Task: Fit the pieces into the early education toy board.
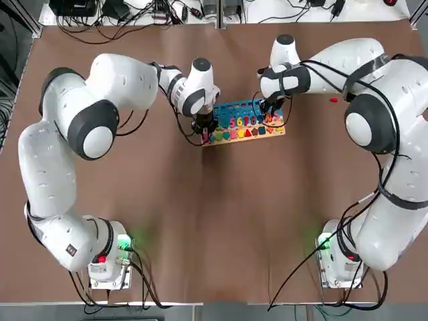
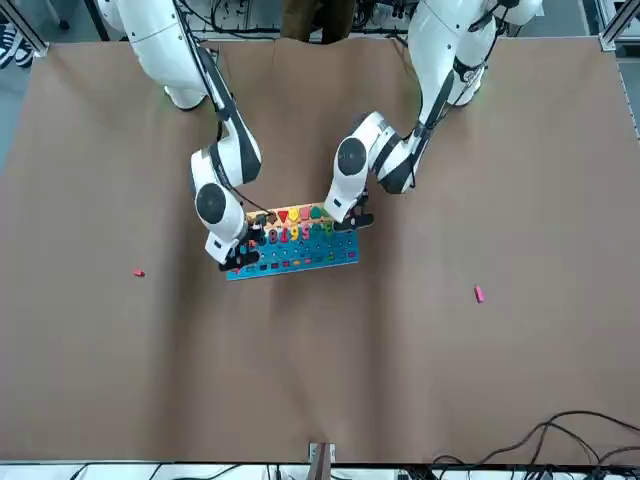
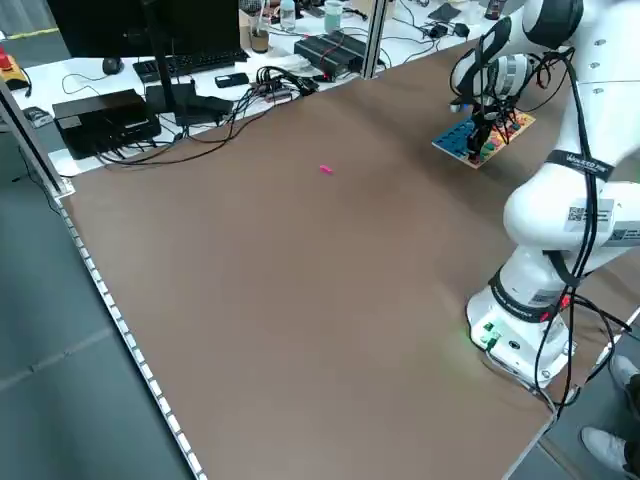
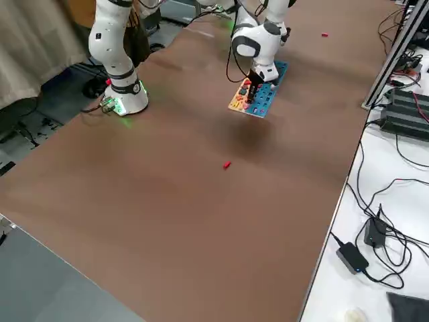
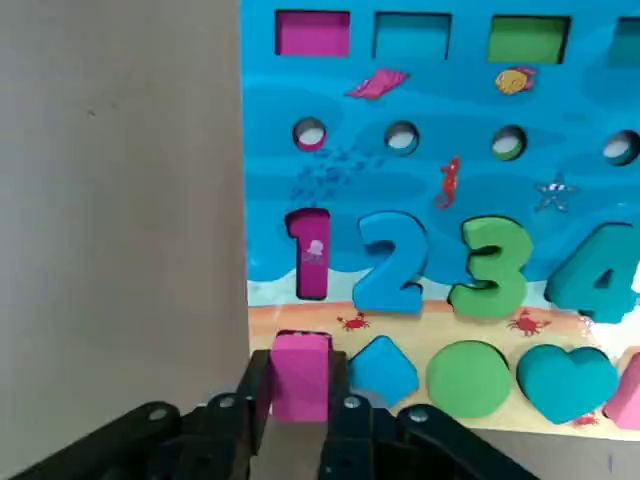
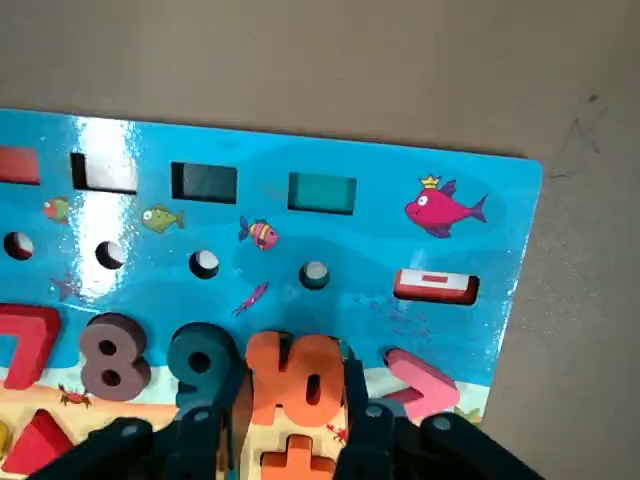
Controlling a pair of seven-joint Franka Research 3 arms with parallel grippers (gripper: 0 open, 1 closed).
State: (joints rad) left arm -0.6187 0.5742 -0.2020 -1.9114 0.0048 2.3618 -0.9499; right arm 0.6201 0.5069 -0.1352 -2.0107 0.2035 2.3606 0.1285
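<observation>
At the overhead picture's upper middle, the left gripper (image 5: 300,400) holds a pink block (image 5: 300,375); the right gripper (image 6: 295,400) grips an orange number piece (image 6: 295,378), both over the puzzle board (image 1: 244,122).

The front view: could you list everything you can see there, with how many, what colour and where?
toy board: one, blue and tan, beneath the hands
pink peg: one, robot's left
red peg: one, robot's right
table: one, brown, under everything
cables: several, black, around the table's edges
person's legs: two, brown trousers, behind the table
arms: two, white and black, reaching over the board
left hand, right hand: two, black, at the board
</observation>
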